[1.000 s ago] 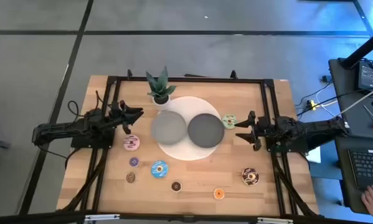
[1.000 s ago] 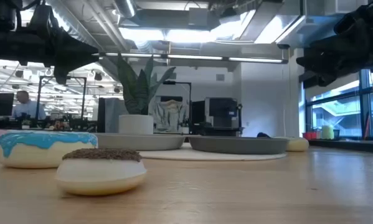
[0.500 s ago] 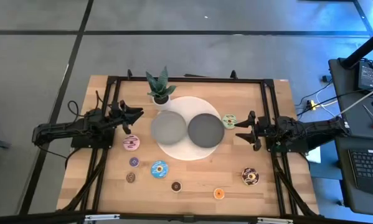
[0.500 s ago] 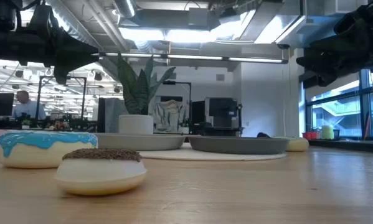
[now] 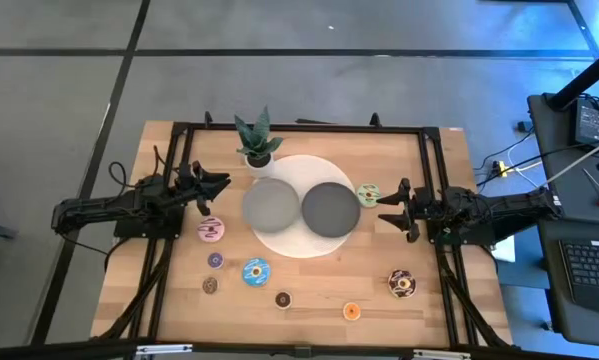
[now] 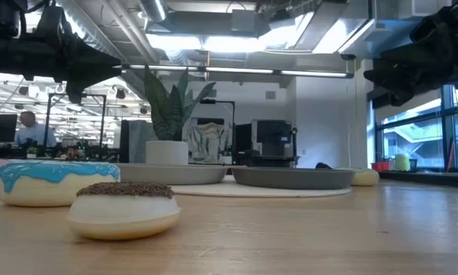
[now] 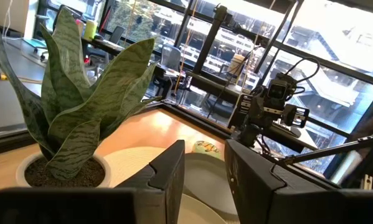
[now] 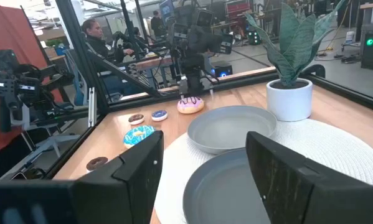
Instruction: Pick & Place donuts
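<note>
Several toy donuts lie flat on the wooden table: a pink one point(image 5: 211, 229), a small purple one point(image 5: 215, 260), a blue one point(image 5: 256, 270), small brown ones point(image 5: 210, 285) point(image 5: 283, 298), an orange one point(image 5: 352, 311), a large brown one point(image 5: 402, 284) and a pale green one point(image 5: 368, 194). My left gripper point(image 5: 222, 189) hovers open at the table's left, just beyond the pink donut. My right gripper point(image 5: 387, 209) hovers open at the right, beside the pale green donut. Both hold nothing.
Two round grey plates point(image 5: 272, 206) point(image 5: 330, 209) sit side by side on a white round mat point(image 5: 297, 245) at the table's middle. A potted plant point(image 5: 257, 140) stands at the mat's far left. A black frame point(image 5: 434, 170) borders the table. People sit in the room behind.
</note>
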Controlling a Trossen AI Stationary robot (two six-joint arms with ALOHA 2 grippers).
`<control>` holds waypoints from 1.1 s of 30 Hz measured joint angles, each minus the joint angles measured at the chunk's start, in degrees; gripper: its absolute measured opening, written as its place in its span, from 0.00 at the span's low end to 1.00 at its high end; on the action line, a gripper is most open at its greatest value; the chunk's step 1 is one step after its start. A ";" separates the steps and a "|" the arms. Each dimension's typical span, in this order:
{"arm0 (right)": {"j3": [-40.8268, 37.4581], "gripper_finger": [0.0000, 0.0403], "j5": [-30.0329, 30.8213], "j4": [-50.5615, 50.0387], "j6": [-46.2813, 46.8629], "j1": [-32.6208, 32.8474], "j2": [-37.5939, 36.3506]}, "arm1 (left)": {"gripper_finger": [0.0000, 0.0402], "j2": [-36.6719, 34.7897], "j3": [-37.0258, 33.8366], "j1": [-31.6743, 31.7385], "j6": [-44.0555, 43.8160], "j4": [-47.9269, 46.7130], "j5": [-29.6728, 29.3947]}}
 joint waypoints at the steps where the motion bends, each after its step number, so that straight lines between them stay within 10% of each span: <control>1: 0.00 0.57 -0.01 0.00 0.01 -0.01 -0.02 | 0.28 0.00 0.00 0.02 0.00 0.00 0.00; 24: 0.00 0.57 0.31 0.09 -1.29 -0.01 -0.01 | 0.27 0.00 0.00 0.02 0.00 0.00 0.00; 33: -0.02 0.57 11.98 1.71 -15.41 -0.12 0.07 | 0.27 0.00 -0.02 0.02 0.00 0.02 -0.02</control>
